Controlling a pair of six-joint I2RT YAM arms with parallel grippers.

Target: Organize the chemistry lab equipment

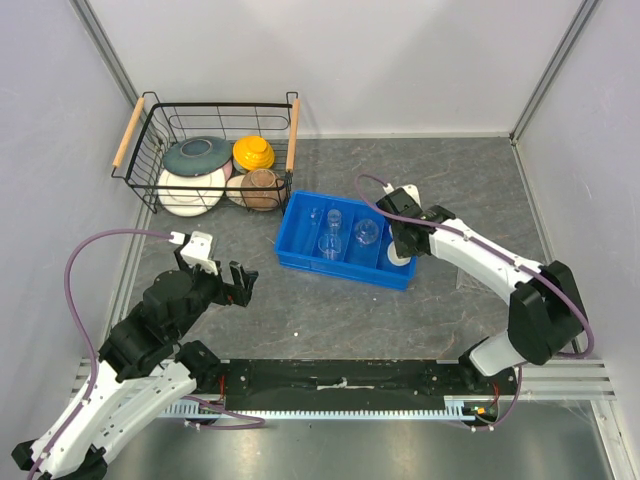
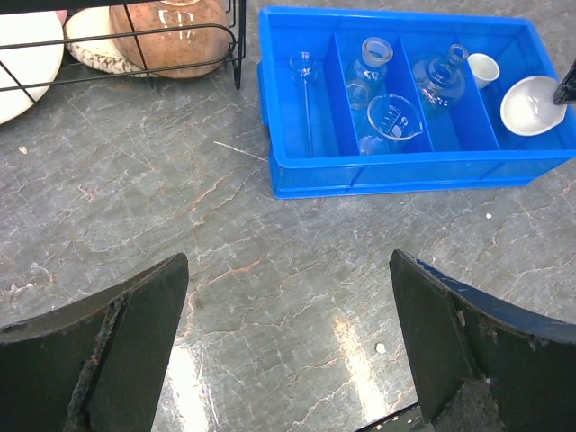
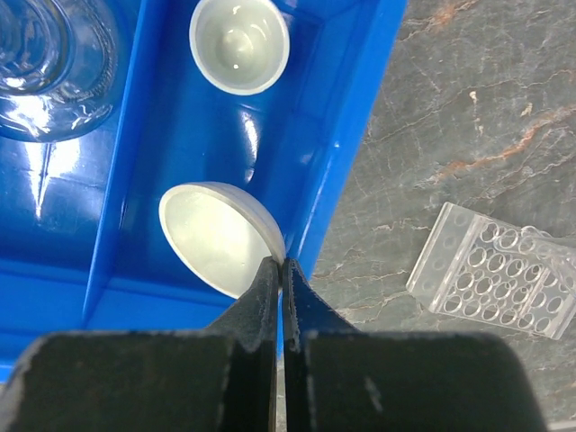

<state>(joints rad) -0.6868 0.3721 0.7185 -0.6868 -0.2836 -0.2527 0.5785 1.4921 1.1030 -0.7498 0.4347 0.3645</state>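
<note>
From above, my right pincer [image 1: 400, 250] sits at the right end of the blue plastic divided tray [image 1: 335, 272], centre of the frame, its jaws closed. My left pincer [image 1: 240, 283] hangs at lower left over the grey stone-patterned table [image 1: 330, 325], jaws spread wide and holding nothing. The black wire basket [image 1: 135, 165] of coloured crockery stands at upper left, just beside the tray's corner. In the left wrist view the tray fills the upper right. The clear glass flasks [image 2: 369, 67] and a small clear beaker [image 2: 391, 121] stand in the middle compartments, and a small white cup [image 2: 484, 67] and the shallow white dish [image 2: 531, 103] are in the rightmost one. In the right wrist view my tips pinch the dish's thin rim on the side next to the tray's right wall. I cannot tell whether its base rests on the floor. I judge the step to be seating this dish, so I should lower until it lies flat, part the jaws only a little, then rise straight up. The wall is just beside my tips, the cup is near at the top of the frame, and a divider closes the left. Open table lies beyond the wall, where a clear gridded well plate [image 3: 499, 279] waits at right, apart from the tray.
</note>
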